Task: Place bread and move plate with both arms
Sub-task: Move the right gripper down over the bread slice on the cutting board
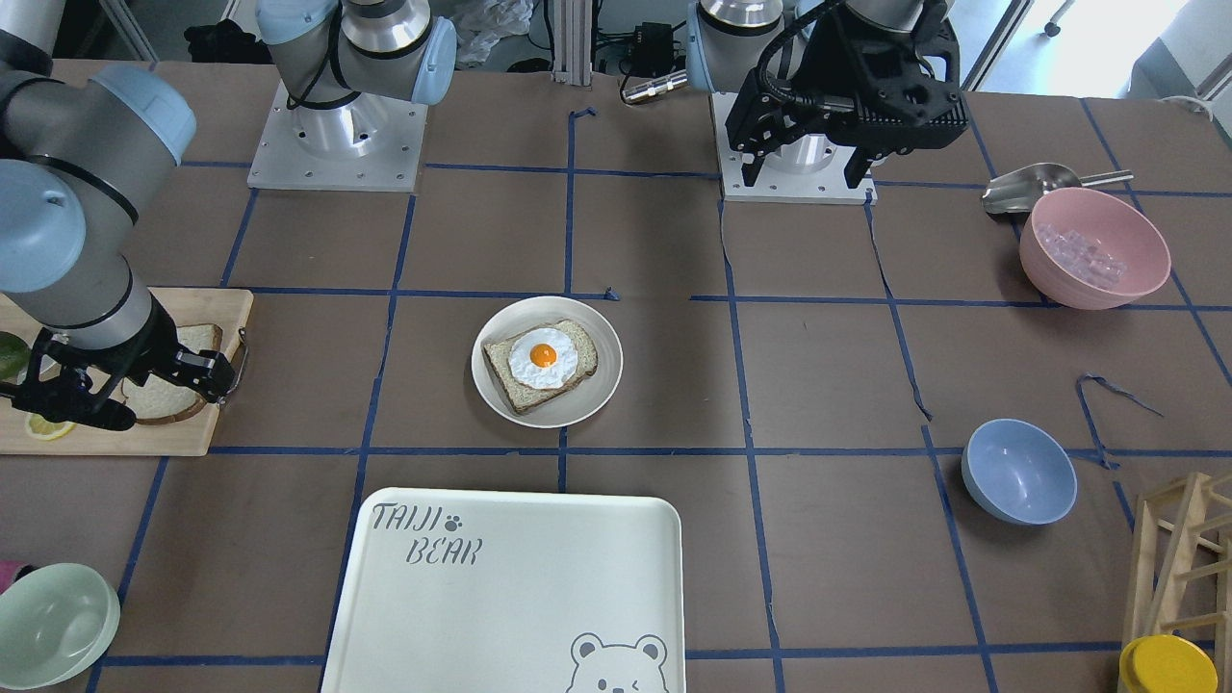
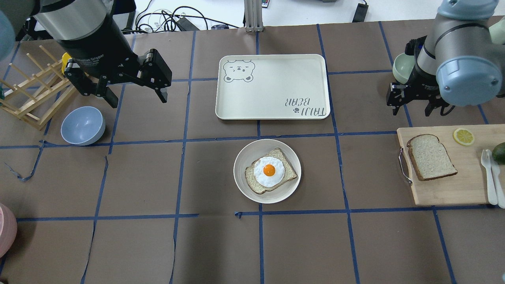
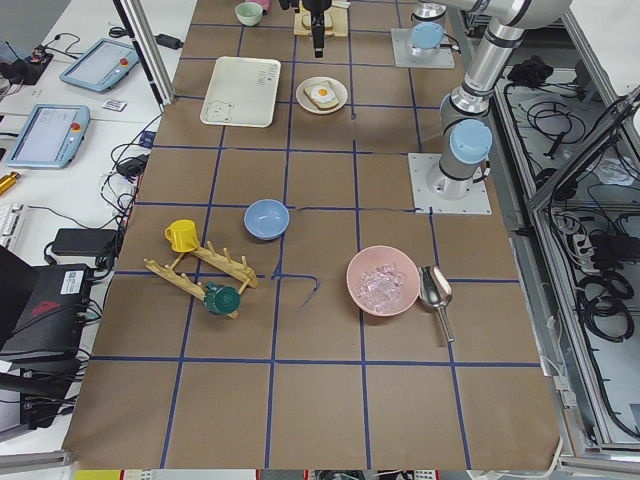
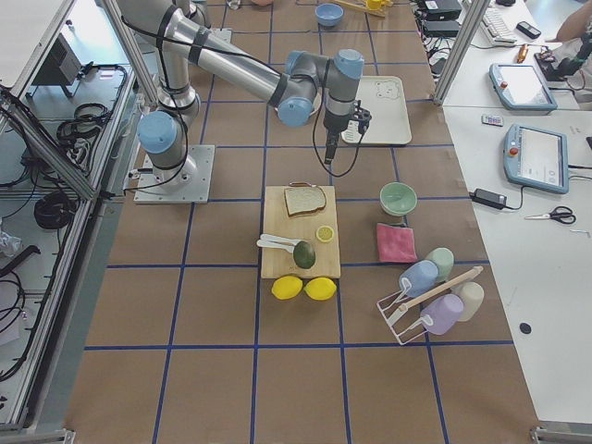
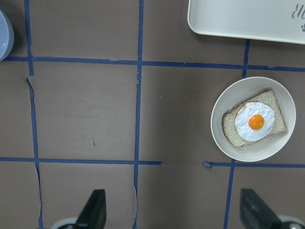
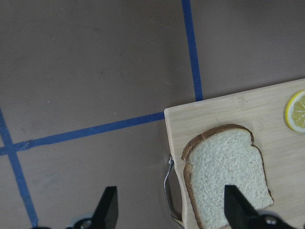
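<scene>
The plain bread (image 2: pixel 431 156) lies flat on a wooden cutting board (image 2: pixel 446 189) at the right; it also shows in the right wrist view (image 6: pixel 226 176). The off-white plate (image 2: pixel 241 173) sits mid-table and holds a slice topped with a fried egg (image 2: pixel 269 170). My right gripper (image 2: pixel 411 111) is open and empty. It hovers above the board's far corner, close to the bread, whose left part lies below it in the wrist view (image 6: pixel 172 210). My left gripper (image 2: pixel 138 100) is open and empty, high over the table left of the plate (image 5: pixel 221 105).
The cream "TAIJI BEAR" tray (image 2: pixel 272 86) lies beyond the plate. The board also carries a lemon slice (image 2: pixel 463 136), cutlery (image 2: pixel 489 173) and an avocado (image 2: pixel 499 152). A blue bowl (image 2: pixel 83 125) and a wooden rack (image 2: pixel 31 94) are at the left. A green bowl (image 2: pixel 402 67) stands behind the right gripper.
</scene>
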